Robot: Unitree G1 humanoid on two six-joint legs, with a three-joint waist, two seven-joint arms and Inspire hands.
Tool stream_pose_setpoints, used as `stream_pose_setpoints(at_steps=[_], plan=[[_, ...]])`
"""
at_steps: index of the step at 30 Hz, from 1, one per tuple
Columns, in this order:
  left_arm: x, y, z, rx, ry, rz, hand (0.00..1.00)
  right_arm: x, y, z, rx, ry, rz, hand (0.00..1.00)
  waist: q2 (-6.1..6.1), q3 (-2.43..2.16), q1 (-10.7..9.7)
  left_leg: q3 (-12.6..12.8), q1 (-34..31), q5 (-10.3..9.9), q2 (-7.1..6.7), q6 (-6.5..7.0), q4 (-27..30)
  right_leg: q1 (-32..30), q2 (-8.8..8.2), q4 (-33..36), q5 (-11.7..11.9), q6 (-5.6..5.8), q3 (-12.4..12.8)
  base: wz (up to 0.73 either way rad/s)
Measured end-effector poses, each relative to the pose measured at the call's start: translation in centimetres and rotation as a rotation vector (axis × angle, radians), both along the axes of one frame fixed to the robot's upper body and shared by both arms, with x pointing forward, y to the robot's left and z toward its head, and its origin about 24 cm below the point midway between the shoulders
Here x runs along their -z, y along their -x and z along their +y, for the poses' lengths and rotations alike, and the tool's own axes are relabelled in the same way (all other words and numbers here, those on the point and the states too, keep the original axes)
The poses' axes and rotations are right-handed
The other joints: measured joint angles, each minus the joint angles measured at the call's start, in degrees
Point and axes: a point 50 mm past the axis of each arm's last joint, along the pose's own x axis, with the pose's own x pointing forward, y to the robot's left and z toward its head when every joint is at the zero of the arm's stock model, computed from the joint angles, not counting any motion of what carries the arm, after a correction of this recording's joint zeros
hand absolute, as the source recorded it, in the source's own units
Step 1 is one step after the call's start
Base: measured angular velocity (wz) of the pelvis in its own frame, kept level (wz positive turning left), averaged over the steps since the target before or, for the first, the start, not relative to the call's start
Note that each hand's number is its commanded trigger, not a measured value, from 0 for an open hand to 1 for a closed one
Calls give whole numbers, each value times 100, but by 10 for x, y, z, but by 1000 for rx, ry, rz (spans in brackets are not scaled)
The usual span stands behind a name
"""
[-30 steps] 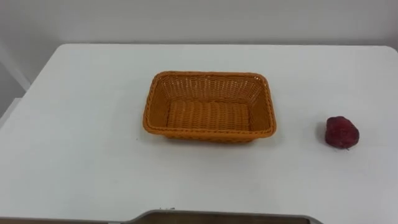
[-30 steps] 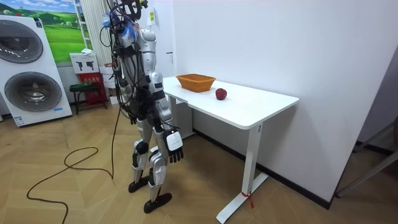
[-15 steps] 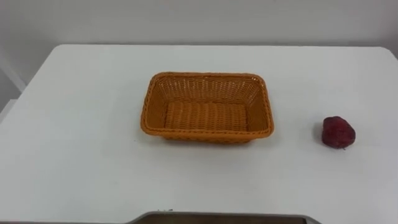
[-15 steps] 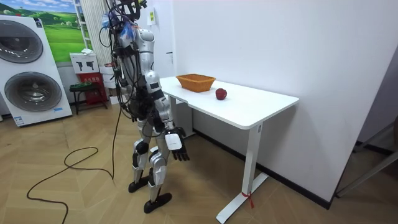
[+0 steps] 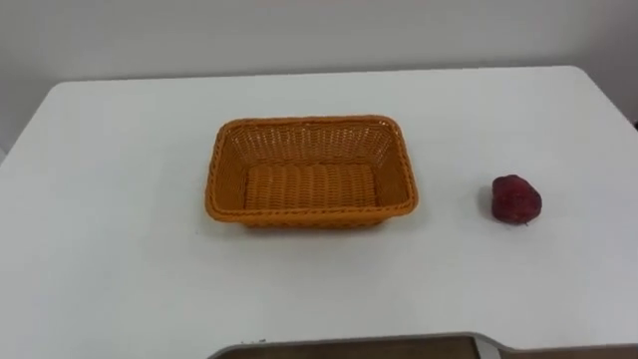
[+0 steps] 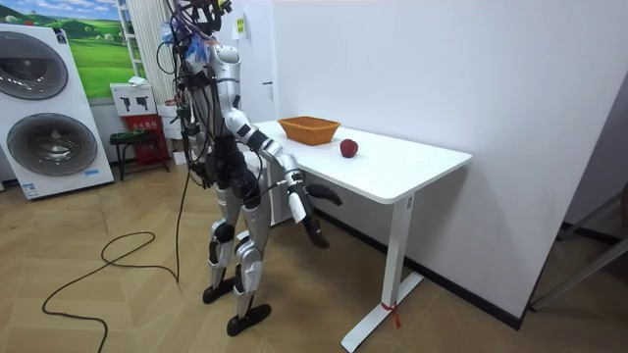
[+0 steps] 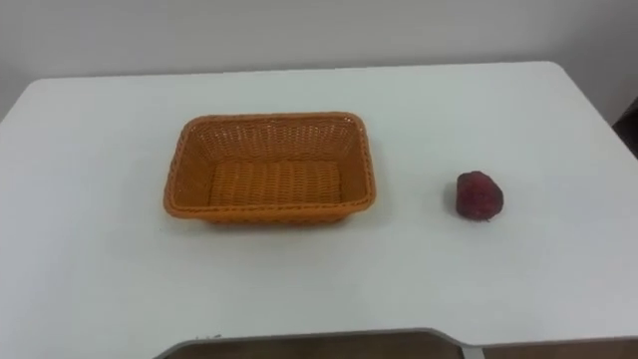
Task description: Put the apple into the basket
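1. Swings right hand (image 6: 314,227) up and forward, short of basket (image 5: 311,122); fingers open.
2. Leaves apple (image 5: 516,198) right of basket, untouched.
3. Likely owes whole pick and place.

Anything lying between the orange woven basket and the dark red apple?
Nothing: the left eye view shows bare white tabletop from the orange woven basket to the dark red apple.

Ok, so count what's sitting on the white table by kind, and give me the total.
Wicker basket: 1
Apple: 1
Total: 2
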Motion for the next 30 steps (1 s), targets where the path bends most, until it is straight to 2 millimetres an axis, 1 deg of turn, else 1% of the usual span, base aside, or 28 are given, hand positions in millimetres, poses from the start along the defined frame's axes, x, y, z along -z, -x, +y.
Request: stream_pose_setpoints(at_steps=[2,4,7,8,9,10,11,13,14,15,19,25,26,28,30], plan=[[0,-2,-1,15,1,0,0,-15,-11,-4,-12,68,13,0,-4,0,21,0,-39,0,1,0,3,-48,0,32,0,0,-10,0],[1,-1,-2,34,1,9,0,-22,-14,-5,-14,116,57,0,-3,6,48,1,-48,1,1,2,-7,-79,0,82,0,0,-21,-3],[1,4,-1,45,0,31,0,-49,-32,-5,-69,267,82,0,9,2,45,2,-117,1,0,2,-5,-142,-1,86,1,0,-17,-6],[1,2,-1,57,-2,32,0,-64,-41,-6,-105,359,73,0,10,6,46,0,-159,3,0,5,10,-176,0,87,3,-2,-19,0],[1,2,-2,72,1,38,0,-78,-51,-4,-160,461,74,0,7,0,51,-1,-181,3,2,6,28,-201,0,94,6,-5,-29,0],[2,2,-3,82,4,42,0,-85,-57,-3,-190,513,75,0,7,-2,54,-4,-184,3,3,6,30,-228,0,93,9,-6,-30,0],[3,1,-5,107,9,52,0,-98,-68,-2,-234,604,75,0,9,-7,60,-10,-168,5,6,8,33,-233,2,83,20,-8,-37,0],[4,1,-7,135,17,66,0,-112,-81,2,-287,712,70,0,8,-10,72,-18,-157,6,15,10,35,-210,10,58,40,-11,-49,2],[5,1,-8,146,21,74,0,-119,-85,5,-325,779,78,0,1,-9,122,-19,-143,8,17,13,29,-195,10,59,40,-11,-54,0],[5,1,-8,156,21,80,0,-122,-89,9,-361,826,90,0,-16,-9,191,-13,-135,8,20,13,29,-190,13,59,40,-11,-47,0],[5,1,-9,175,22,88,0,-124,-101,20,-466,885,94,0,-35,-5,239,-13,-144,8,21,13,29,-198,13,58,43,-11,-53,0],[6,-2,-10,209,40,85,0,-125,-114,28,-603,902,55,0,-55,5,351,-15,-173,9,25,13,15,-199,14,62,44,-12,-73,0],[6,-2,-10,228,42,94,0,-125,-116,30,-644,907,48,0,-76,26,364,-19,-130,11,24,15,-4,-149,14,53,44,-13,-76,0],[6,-1,-11,238,51,103,0,-124,-120,33,-703,908,30,0,-99,25,394,-23,-119,12,24,16,-11,-107,14,44,44,-12,-96,4],[6,-1,-11,240,57,101,0,-123,-124,38,-760,904,14,0,-101,32,449,-53,-102,12,21,16,-8,-58,12,-9,48,-13,-123,7]])
